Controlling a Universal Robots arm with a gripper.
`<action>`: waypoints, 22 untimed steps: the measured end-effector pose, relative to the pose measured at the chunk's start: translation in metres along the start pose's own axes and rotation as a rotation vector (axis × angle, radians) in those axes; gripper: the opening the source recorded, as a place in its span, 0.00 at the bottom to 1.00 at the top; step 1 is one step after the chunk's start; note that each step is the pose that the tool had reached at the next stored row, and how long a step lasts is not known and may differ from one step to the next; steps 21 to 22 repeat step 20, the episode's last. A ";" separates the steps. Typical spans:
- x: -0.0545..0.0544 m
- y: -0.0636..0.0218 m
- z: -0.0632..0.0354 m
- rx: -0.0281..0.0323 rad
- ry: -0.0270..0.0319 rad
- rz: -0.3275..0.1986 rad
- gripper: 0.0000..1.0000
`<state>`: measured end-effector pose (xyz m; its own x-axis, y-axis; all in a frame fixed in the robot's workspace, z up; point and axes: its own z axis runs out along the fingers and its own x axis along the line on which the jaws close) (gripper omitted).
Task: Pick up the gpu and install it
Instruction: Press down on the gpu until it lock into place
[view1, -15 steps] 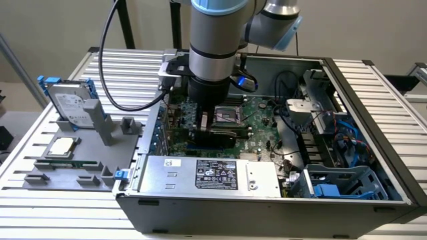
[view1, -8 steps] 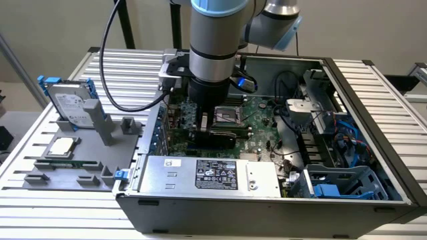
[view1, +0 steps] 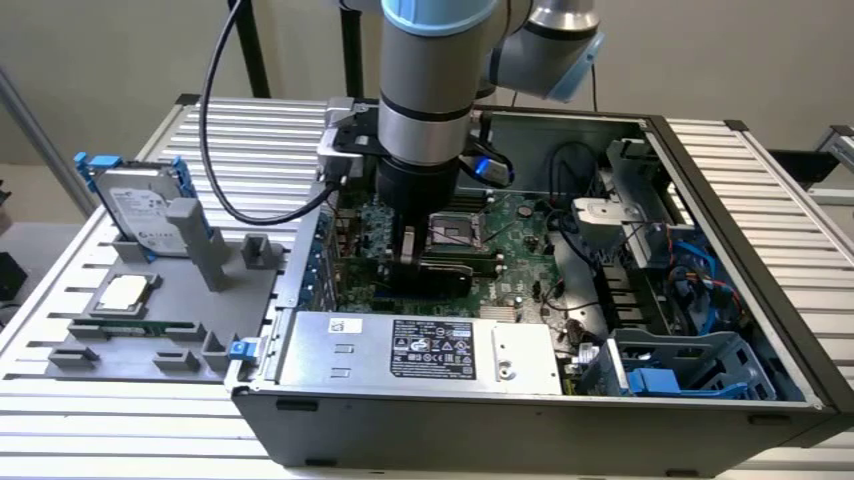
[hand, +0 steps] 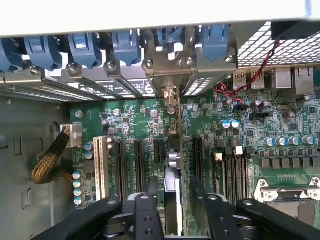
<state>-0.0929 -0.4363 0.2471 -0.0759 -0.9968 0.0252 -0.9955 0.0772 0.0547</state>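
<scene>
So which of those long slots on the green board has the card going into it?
The slot straight under the gripper, with the gpu standing on edge in it and its metal bracket reaching the case's back wall. The black slots on either side are bare.

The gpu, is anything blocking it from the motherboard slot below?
Nothing visible. The thin green-and-black gpu card, edge-on between the open black fingers, stands over the green motherboard with its silver bracket against the case's rear openings.

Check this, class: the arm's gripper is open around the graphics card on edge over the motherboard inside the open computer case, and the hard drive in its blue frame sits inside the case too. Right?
Not quite. The exterior view shows the hard drive standing on the grey tray outside the computer case. The rest stands: the gripper is open around the graphics card on edge over the motherboard.
</scene>
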 end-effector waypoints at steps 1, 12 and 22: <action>0.000 0.0001 -0.0008 -0.0001 0.0001 0.000 1.00; 0.001 0.0021 -0.0379 -0.0023 0.0001 0.000 0.00; 0.001 0.0021 -0.0389 -0.0025 -0.0011 0.000 0.00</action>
